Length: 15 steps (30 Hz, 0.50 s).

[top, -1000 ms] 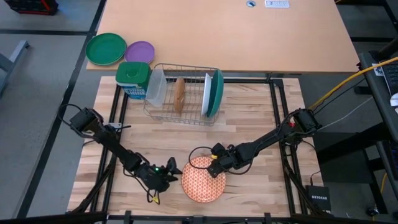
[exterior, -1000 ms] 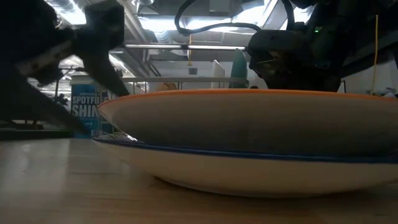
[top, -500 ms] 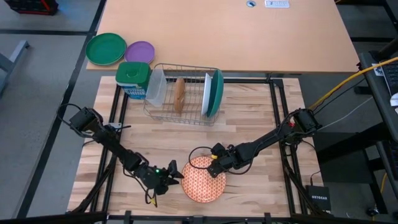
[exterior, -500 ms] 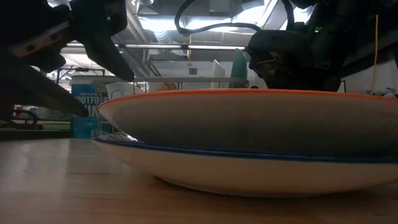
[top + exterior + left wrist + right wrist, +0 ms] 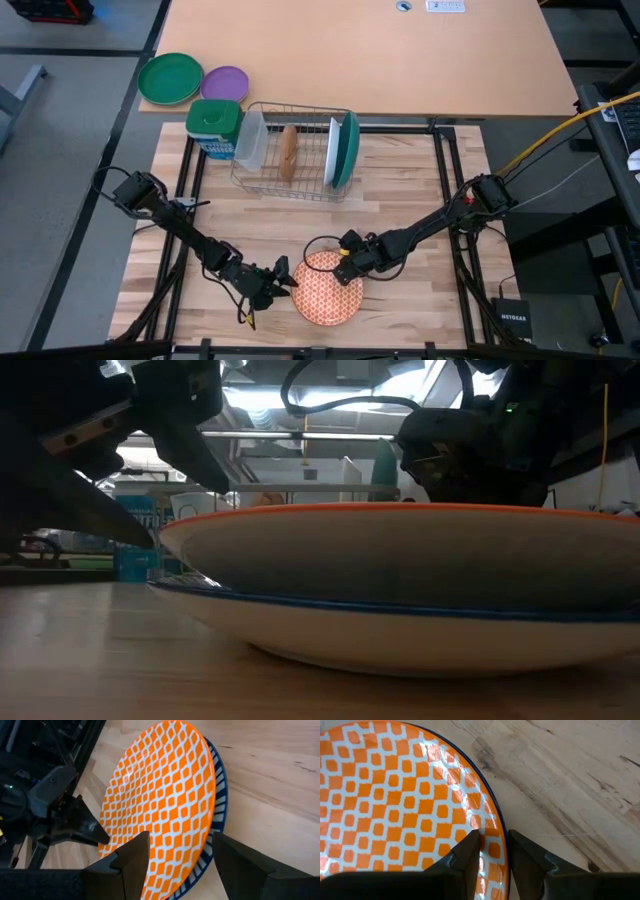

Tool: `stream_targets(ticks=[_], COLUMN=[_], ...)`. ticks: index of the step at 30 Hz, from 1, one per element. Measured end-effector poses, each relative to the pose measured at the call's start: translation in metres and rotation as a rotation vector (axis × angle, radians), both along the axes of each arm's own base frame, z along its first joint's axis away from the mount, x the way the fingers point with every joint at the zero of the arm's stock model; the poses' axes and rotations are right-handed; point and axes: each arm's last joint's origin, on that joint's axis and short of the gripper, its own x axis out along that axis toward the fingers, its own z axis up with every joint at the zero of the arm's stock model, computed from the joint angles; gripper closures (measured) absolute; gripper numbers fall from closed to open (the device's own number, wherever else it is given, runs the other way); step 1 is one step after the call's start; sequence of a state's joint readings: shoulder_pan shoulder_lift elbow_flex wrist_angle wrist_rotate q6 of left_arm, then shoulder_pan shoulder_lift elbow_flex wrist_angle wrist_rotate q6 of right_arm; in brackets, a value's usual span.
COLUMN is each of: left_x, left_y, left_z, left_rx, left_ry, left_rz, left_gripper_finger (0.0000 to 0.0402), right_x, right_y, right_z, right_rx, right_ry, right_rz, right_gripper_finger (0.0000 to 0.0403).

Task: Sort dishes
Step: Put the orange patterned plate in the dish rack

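Pincers flank the orange plate [image 5: 328,288]: left gripper [image 5: 281,279] spread at its rim, right gripper [image 5: 345,263] pinching its far edge. Beyond, the rack [image 5: 300,190] holds teal plate [image 5: 349,148], white plate [image 5: 333,152], brown plate [image 5: 289,152].

Even overhead light; low view backlit (arms silhouetted); glare on orange-red plate [image 5: 395,810].

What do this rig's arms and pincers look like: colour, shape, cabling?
Both arms are dark, slim and jointed. The left pincer and right pincer each have two matte black wedge-shaped fingers. A black cable loops beside the right one; small green lights glow near both wrists.
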State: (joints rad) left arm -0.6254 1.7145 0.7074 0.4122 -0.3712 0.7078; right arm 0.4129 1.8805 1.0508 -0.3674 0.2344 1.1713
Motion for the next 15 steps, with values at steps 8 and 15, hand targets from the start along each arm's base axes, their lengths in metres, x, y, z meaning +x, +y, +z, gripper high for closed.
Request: stream_targets(ticks=[8, 15], left_x=[-0.0001, 0.0017], left_y=[0.0003, 0.0025], left_z=[-0.0003, -0.0007], left_rx=[-0.001, -0.017], left_ry=[0.005, 0.018], left_rz=[0.000, -0.018], left_gripper_finger=[0.0199, 0.0199], right_x=[0.0007, 0.0007], right_y=[0.0001, 0.0000], right_z=[0.0000, 0.0000], right_rx=[-0.001, -0.002], right_ry=[-0.006, -0.006], right_rz=[0.000, -0.001], right_gripper_finger=[0.0299, 0.0299])
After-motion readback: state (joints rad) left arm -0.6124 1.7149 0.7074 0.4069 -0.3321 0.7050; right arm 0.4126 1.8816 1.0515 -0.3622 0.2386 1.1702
